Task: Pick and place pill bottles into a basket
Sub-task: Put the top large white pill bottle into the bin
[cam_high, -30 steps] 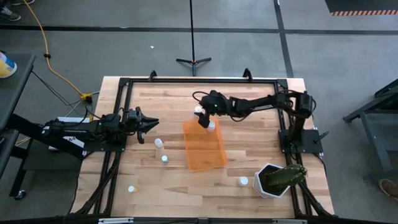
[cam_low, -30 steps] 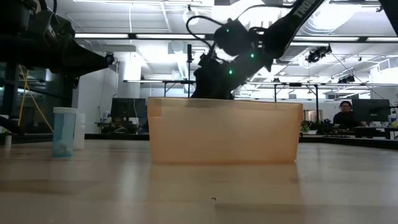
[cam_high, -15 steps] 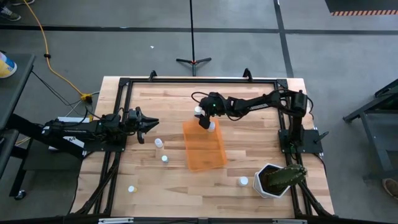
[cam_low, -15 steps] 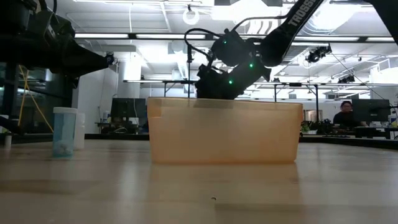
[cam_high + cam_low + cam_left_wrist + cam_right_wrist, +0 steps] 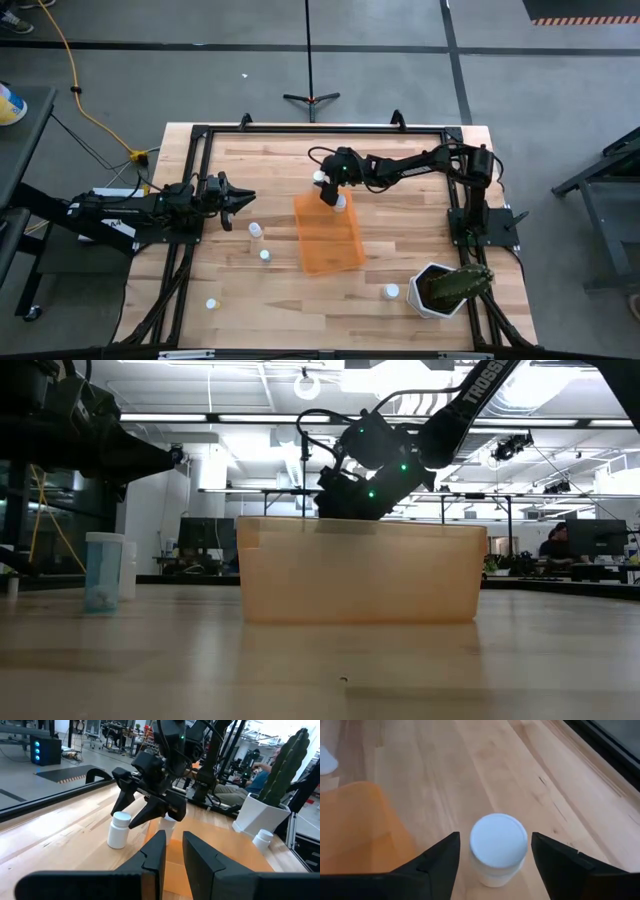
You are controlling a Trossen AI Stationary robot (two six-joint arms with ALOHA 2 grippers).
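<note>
The orange basket point(image 5: 328, 238) lies at the table's middle. A white pill bottle point(image 5: 319, 177) stands on the table just beyond the basket's far left corner. My right gripper point(image 5: 326, 190) hovers over this bottle, open. In the right wrist view its fingers stand on either side of the bottle's cap point(image 5: 499, 845) with a gap on each side. A second bottle point(image 5: 340, 203) stands at the basket's far edge. Two more bottles point(image 5: 255, 230) point(image 5: 265, 256) stand left of the basket. My left gripper point(image 5: 243, 198) waits open near the table's left edge.
A bottle point(image 5: 211, 303) stands near the front left and another point(image 5: 390, 292) near the front right, next to the white pot with a green plant point(image 5: 440, 290). The black frame rails point(image 5: 200, 140) run around the table's edges.
My right gripper has lowered a little above the basket's far edge. The bottles and the basket have stayed in place.
</note>
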